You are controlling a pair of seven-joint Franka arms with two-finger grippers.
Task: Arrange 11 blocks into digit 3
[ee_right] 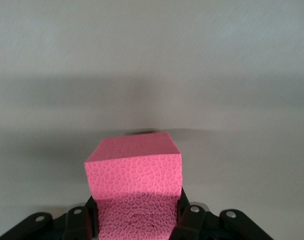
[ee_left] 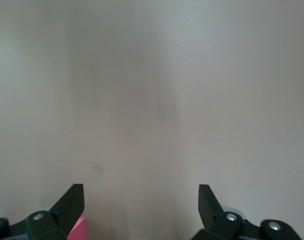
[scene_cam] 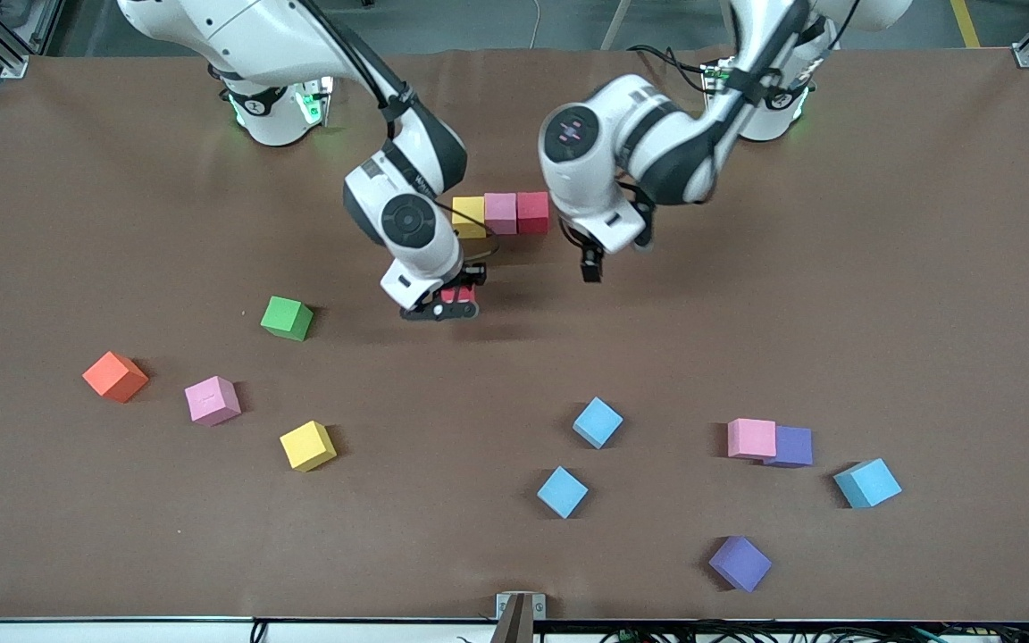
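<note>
My right gripper [scene_cam: 445, 308] is shut on a red block [scene_cam: 457, 296], held just above the table; in the right wrist view the block [ee_right: 134, 165] fills the gap between the fingers [ee_right: 184, 212]. A row of touching yellow [scene_cam: 469, 217], pink [scene_cam: 500, 212] and red [scene_cam: 532, 212] blocks lies close to the bases. My left gripper [scene_cam: 592, 268] hangs open and empty over bare table beside that row's red end; the left wrist view shows it [ee_left: 141, 205] with a pinkish block corner [ee_left: 79, 230] by one finger.
Loose blocks lie nearer the front camera: green [scene_cam: 286, 318], orange [scene_cam: 115, 376], pink [scene_cam: 212, 399], yellow [scene_cam: 307, 445], three light blue [scene_cam: 598, 421] [scene_cam: 562, 491] [scene_cam: 867, 482], pink [scene_cam: 751, 438] touching purple [scene_cam: 792, 446], and another purple [scene_cam: 740, 563].
</note>
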